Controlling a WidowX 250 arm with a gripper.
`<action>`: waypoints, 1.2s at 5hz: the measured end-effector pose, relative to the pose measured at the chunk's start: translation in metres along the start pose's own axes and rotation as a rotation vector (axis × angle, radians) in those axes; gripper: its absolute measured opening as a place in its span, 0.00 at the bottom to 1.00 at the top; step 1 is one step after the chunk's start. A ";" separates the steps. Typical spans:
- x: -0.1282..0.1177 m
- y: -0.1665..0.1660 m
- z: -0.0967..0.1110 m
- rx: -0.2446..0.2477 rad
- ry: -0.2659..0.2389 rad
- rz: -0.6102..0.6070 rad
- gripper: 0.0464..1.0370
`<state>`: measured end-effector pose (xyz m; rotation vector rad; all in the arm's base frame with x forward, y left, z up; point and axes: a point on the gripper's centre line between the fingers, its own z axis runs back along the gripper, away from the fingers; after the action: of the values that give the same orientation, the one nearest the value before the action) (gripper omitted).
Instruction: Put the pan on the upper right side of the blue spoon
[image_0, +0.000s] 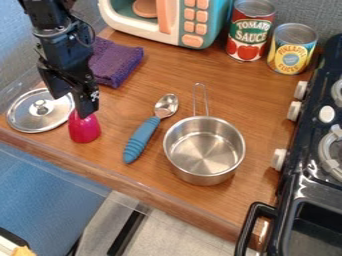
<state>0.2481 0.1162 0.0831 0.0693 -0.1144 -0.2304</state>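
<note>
Camera view: pan (204, 150) looks hard, light; pinch its thin far handle (206, 102); can't tell if claw (85, 111) is open or holding anything.

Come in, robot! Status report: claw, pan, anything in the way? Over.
Claw at top of pink object. Pan upright on counter, right of blue spoon, not yet at its upper right. Spoon lies between claw and pan.

Wooden counter (260, 107), blue-grey wall (302, 12), pale floor (180, 232)
</note>
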 end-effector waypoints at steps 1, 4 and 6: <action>-0.003 -0.005 -0.006 -0.020 0.020 -0.001 0.96; 0.023 -0.148 0.052 -0.084 -0.199 -0.377 0.96; 0.035 -0.223 0.003 -0.129 -0.120 -0.491 0.96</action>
<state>0.2314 -0.1090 0.0711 -0.0462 -0.2008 -0.7317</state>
